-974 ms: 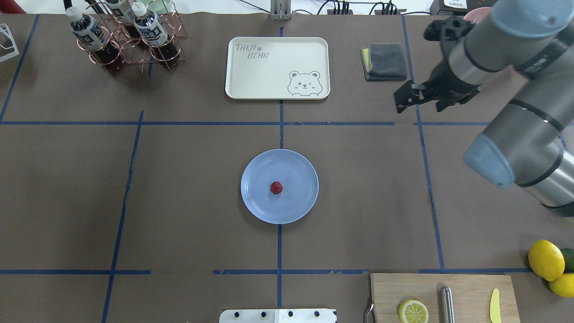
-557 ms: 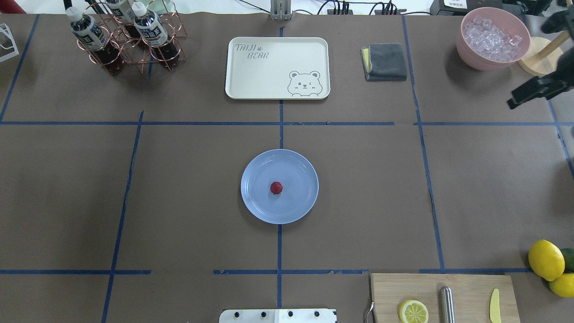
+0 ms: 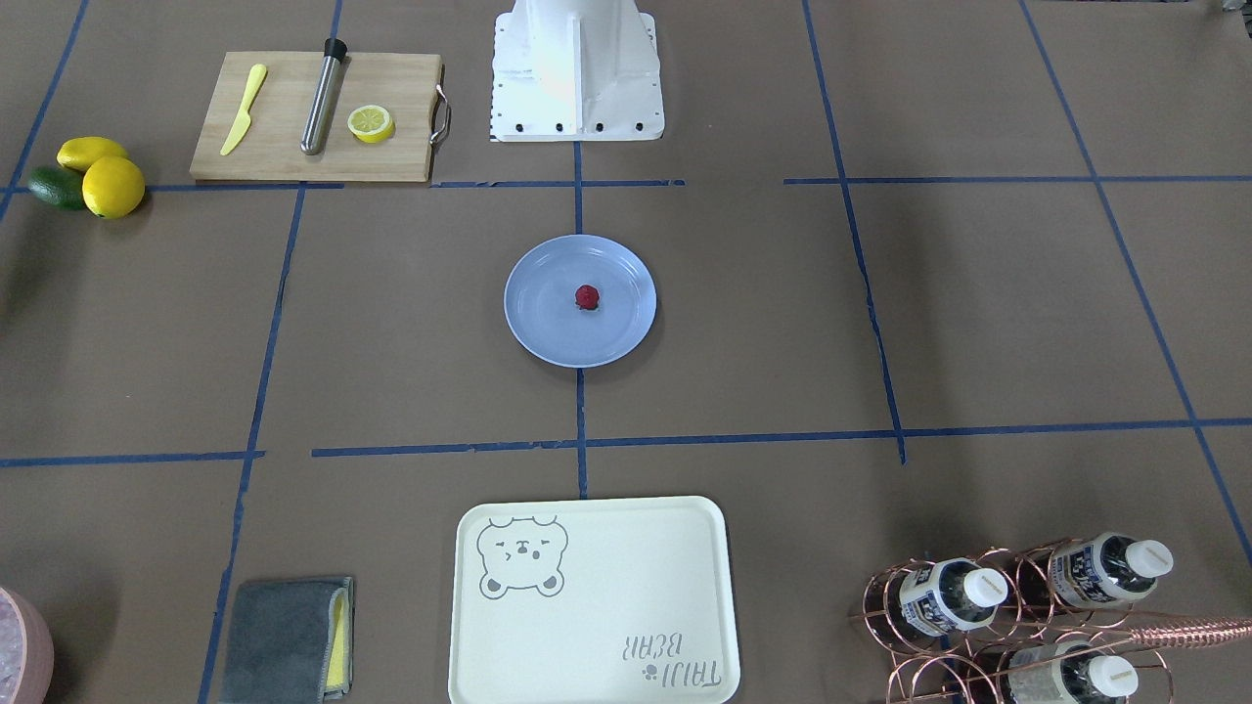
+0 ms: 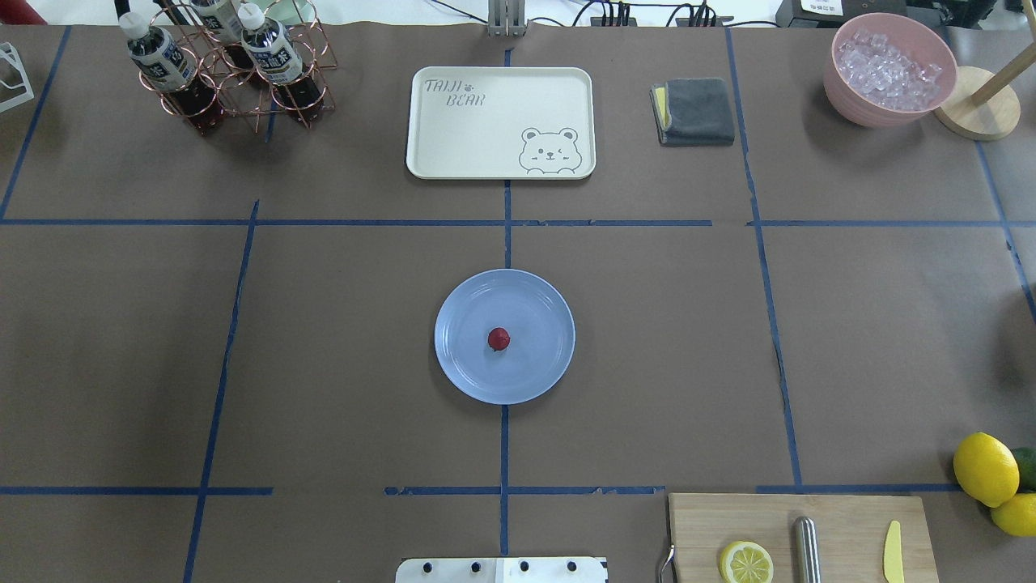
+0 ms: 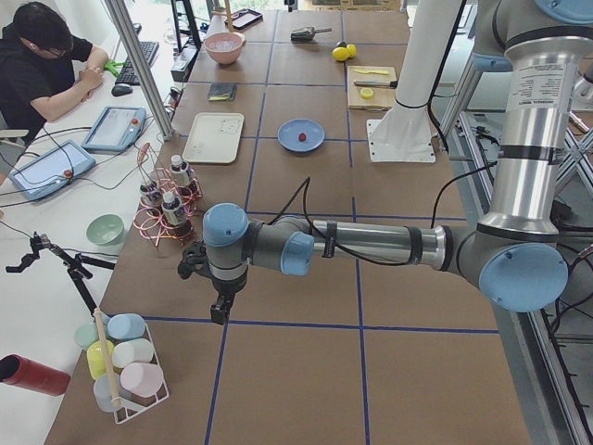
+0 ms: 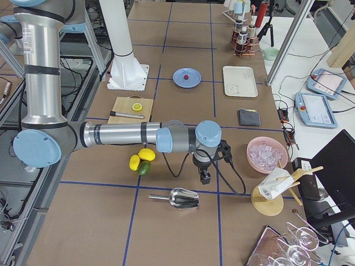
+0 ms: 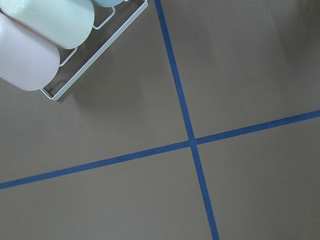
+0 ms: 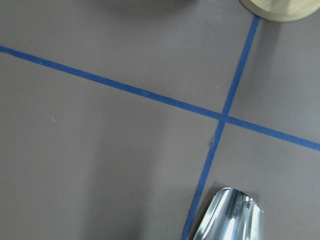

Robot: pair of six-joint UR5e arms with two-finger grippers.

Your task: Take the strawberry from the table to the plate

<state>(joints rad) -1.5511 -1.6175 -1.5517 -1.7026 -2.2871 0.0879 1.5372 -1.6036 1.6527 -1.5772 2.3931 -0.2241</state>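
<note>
The small dark-red strawberry lies near the middle of the round light-blue plate, which rests at the centre of the brown table. Neither arm shows in the overhead or front-facing views. My left gripper hangs over the table's left end, far from the plate. My right gripper hangs over the right end beside the lemons. Both grippers appear only in the side views, and both are open.
A cream bear tray, a grey cloth, a bottle rack and a pink bowl of ice line the far side. A cutting board and lemons are near right. A metal scoop lies under the right wrist. A person sits beyond the table.
The right arm has swung away to the right and left the overhead view, uncovering the pink ice bowl. Strawberry and plate have not moved.
</note>
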